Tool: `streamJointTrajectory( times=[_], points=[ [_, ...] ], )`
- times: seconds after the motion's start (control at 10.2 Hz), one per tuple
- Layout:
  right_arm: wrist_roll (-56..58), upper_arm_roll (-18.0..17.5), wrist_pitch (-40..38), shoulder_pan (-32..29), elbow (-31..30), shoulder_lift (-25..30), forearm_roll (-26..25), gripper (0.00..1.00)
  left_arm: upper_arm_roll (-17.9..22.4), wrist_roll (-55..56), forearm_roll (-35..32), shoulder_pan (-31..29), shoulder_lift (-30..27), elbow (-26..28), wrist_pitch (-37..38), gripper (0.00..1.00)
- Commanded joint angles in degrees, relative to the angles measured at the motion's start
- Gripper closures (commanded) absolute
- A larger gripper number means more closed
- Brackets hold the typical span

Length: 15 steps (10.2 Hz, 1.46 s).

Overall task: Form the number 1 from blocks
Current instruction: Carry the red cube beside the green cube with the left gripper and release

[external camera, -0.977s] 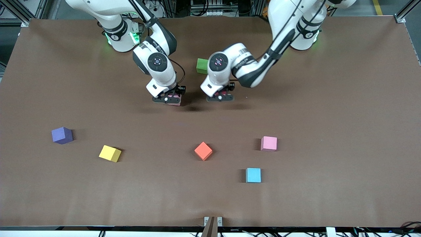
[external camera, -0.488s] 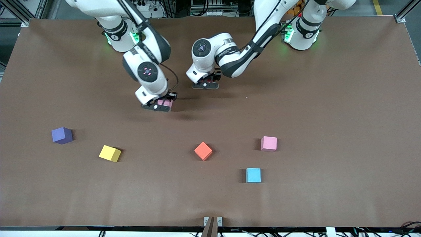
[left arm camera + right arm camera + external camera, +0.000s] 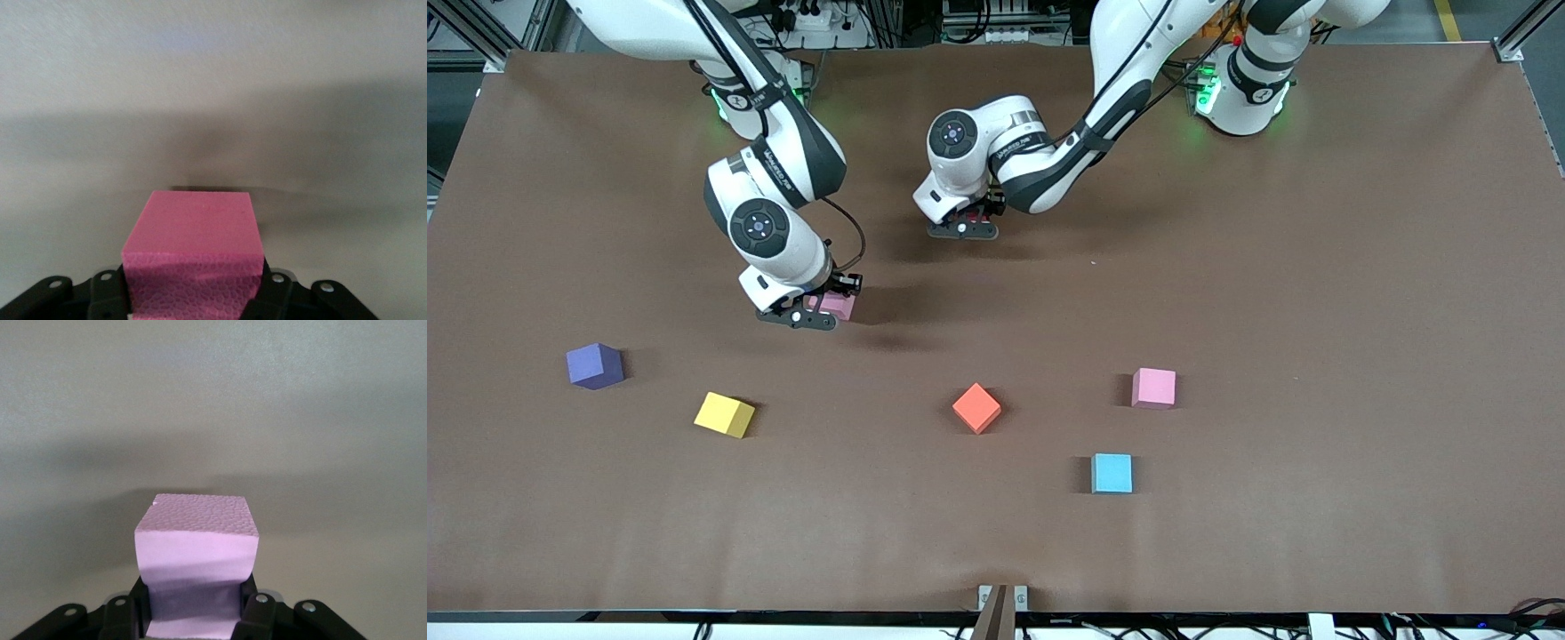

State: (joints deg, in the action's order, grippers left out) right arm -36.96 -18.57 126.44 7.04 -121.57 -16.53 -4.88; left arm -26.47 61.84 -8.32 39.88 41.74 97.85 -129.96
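brown matte counter [image 3: 1316,267] fills the view, soft shadows on it; aluminium frame posts [image 3: 1525,31] at the corners, grey floor with a yellow line [image 3: 1448,20] past the edge, cables [image 3: 1449,627] along the near edge

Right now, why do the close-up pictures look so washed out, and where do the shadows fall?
Left wrist view: the table reads pale grey, a soft dark band above the held red block. Right wrist view: the same cast, the pink block lilac. Front view: the table is brown, with blurred shadows beneath both arms.
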Motion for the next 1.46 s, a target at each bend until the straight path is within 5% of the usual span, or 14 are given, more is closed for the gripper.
streamJointTrajectory(
  times=[0.0, 0.49, 0.59, 0.68, 1.07, 1.37],
  points=[
    [0.1, -0.6, -0.2, -0.8, -0.4, 0.4, -1.1, 1.00, 0.2, 0.6, 0.7, 2.0, 0.9, -1.0, 0.1, 1.00],
    [0.0, -0.6, 0.1, -0.7, -0.5, 0.0, -0.9, 1.00, 0.2, -0.3, 0.6, 2.7, 1.2, -0.4, 0.7, 1.00],
    [0.0, -0.6, 0.2, -0.6, -0.4, -0.1, -0.8, 1.00, 0.2, -0.3, 0.6, 2.6, 1.2, -0.5, 0.7, 0.63],
    [0.0, -0.6, 0.2, -0.4, -0.4, -0.1, -0.7, 1.00, 0.2, -0.4, 0.5, 2.8, 1.2, -0.5, 0.7, 0.01],
    [0.1, -0.6, 0.2, 0.8, -0.2, -0.1, -0.6, 1.00, 1.2, 1.8, 0.0, 1.4, -3.1, -1.3, 5.2, 0.00],
    [1.8, -0.7, 0.2, 2.0, -0.1, -0.1, -0.5, 1.00, 6.0, 1.2, -1.4, -6.2, -8.3, -2.1, 7.0, 0.00]
  ],
)
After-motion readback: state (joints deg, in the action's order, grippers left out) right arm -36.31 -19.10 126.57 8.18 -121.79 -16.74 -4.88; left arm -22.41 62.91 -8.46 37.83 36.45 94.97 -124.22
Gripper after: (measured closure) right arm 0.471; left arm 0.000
